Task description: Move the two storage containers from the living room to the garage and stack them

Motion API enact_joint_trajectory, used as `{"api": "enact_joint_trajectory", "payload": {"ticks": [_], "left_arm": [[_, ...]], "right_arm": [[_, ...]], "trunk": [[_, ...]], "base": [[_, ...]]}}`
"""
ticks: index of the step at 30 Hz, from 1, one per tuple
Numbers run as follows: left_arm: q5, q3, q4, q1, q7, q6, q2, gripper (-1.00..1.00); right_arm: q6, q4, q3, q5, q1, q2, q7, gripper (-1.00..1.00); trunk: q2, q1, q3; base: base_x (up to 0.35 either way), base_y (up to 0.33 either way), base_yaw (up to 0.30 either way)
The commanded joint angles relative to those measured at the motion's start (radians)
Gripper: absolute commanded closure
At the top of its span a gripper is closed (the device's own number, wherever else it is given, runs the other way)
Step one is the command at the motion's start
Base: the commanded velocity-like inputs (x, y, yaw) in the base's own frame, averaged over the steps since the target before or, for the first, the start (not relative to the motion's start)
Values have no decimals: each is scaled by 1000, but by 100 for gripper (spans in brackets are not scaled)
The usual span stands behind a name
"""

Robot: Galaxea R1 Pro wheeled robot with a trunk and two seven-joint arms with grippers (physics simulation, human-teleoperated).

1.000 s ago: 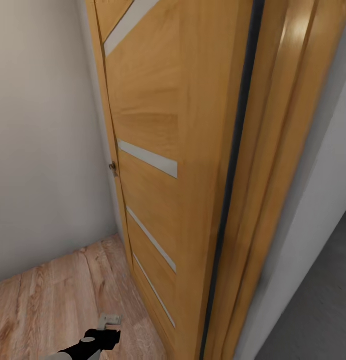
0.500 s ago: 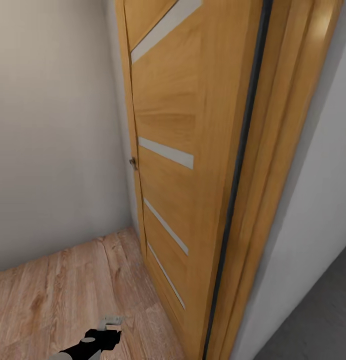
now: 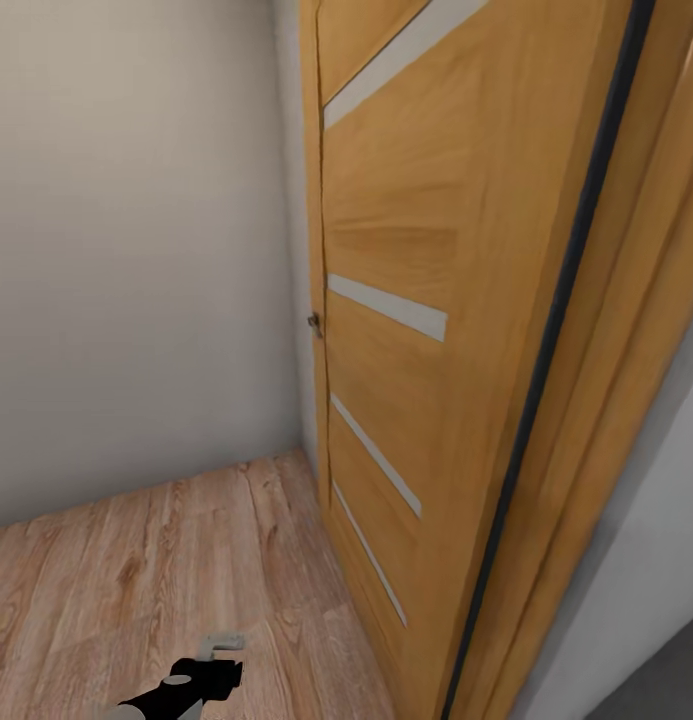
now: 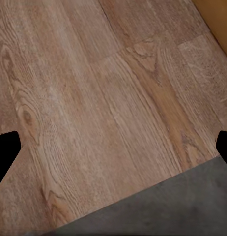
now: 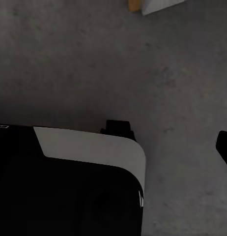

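Neither storage container is in view. My left gripper [image 3: 220, 645] hangs low at the bottom left of the head view, over light wood planks [image 3: 136, 580]. In the left wrist view my left gripper [image 4: 113, 157] is open, its dark fingertips [image 4: 5, 152] far apart at the picture's edges with only floor between them. There the planks [image 4: 94, 98] meet dark-grey concrete [image 4: 167, 206]. My right gripper [image 5: 113, 157] hangs over rough grey concrete [image 5: 94, 59]; one fingertip [image 5: 224, 147] sits at the edge, as on an open gripper, and nothing is held.
An open wooden door [image 3: 406, 300] with pale strips and a small handle [image 3: 313, 322] stands close ahead. Its frame [image 3: 606, 400] is on the right, a white wall [image 3: 136, 250] on the left. My black-and-white base [image 5: 69, 187] sits on the concrete.
The whole head view has swung: door and frame now sit further right and more white wall shows on the left. The camera moved, not the door. My left arm keeps its place.
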Motion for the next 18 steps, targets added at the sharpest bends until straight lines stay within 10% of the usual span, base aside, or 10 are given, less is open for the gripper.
{"api": "enact_joint_trajectory", "payload": {"ticks": [1, 18], "left_arm": [[-1, -4, 4, -2, 4, -7, 0, -100], [0, -3, 3, -2, 4, -7, 0, -100]], "right_arm": [[-3, 0, 1, 7, 0, -1, 0, -100], [-3, 0, 3, 7, 0, -2, 0, -100]], "trunk": [[-1, 0, -1], [-1, 0, -1]], "base": [[0, 0, 282], [17, -22, 282]]}}
